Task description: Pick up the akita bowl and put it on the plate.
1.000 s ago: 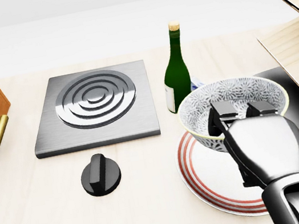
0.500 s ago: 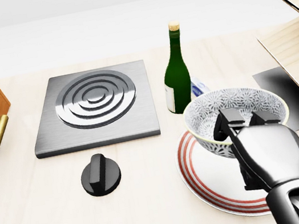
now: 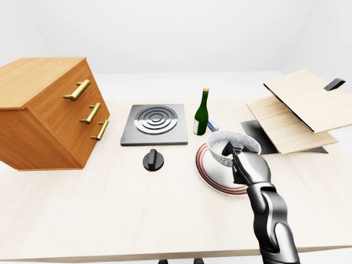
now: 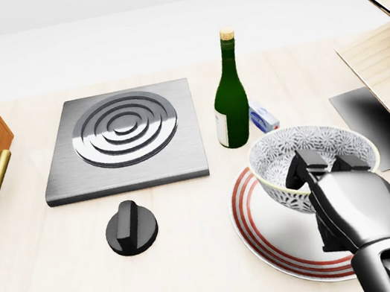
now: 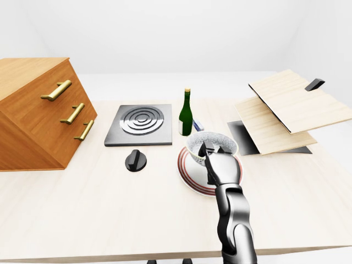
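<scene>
While over plate (image 4: 273, 245), akita bowl (image 4: 278, 155) rim between right fingers (image 4: 303, 166).

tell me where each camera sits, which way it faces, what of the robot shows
Head view: on the robot's head, tilted down close over the akita bowl, plate and burner; the right hand shows, gripping the bowl's rim.
Left-eye view: on the head, wider, taking in the table from drawer cabinet to wooden boards; the right forearm enters from the bottom edge.
Right-eye view: nearly the same picture, things slightly further left.
Shared: all three show bowl, plate and right hand; no left arm.
</scene>
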`<state>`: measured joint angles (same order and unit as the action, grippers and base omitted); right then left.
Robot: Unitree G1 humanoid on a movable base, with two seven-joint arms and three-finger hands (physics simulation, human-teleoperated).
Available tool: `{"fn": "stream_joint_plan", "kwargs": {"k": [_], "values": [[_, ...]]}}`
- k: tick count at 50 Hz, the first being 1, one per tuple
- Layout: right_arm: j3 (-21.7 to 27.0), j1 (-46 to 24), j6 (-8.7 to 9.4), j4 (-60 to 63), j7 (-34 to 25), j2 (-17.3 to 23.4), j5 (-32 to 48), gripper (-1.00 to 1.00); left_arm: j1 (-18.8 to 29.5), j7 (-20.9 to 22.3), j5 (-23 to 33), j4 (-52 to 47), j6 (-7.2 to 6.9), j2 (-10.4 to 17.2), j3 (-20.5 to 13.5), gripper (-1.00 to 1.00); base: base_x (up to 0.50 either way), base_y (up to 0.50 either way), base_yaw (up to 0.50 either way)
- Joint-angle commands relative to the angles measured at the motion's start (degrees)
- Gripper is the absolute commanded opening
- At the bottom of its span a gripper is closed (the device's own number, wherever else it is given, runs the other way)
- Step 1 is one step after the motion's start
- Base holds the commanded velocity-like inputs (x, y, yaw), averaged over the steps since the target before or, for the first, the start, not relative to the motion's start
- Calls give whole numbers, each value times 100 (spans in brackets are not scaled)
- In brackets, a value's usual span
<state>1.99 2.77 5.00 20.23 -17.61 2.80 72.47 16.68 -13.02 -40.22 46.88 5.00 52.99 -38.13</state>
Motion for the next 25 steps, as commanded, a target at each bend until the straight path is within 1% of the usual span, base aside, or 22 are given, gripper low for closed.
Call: {"fn": "stream_joint_plan", "kwargs": {"k": [1, 20, 25], "values": [[14, -44, 0, -222, 302, 57, -119, -100, 1, 0, -7, 1, 0, -1, 0, 100, 0, 0, 0], [41, -105, 0, -512, 512, 132, -247, -100, 0, 3, -8, 0, 0, 0, 2, 100, 0, 0, 0], [49, -96, 0, -678, 648, 133, -341, -100, 1, 4, -10, 0, 0, 0, 1, 100, 0, 0, 0]]}}
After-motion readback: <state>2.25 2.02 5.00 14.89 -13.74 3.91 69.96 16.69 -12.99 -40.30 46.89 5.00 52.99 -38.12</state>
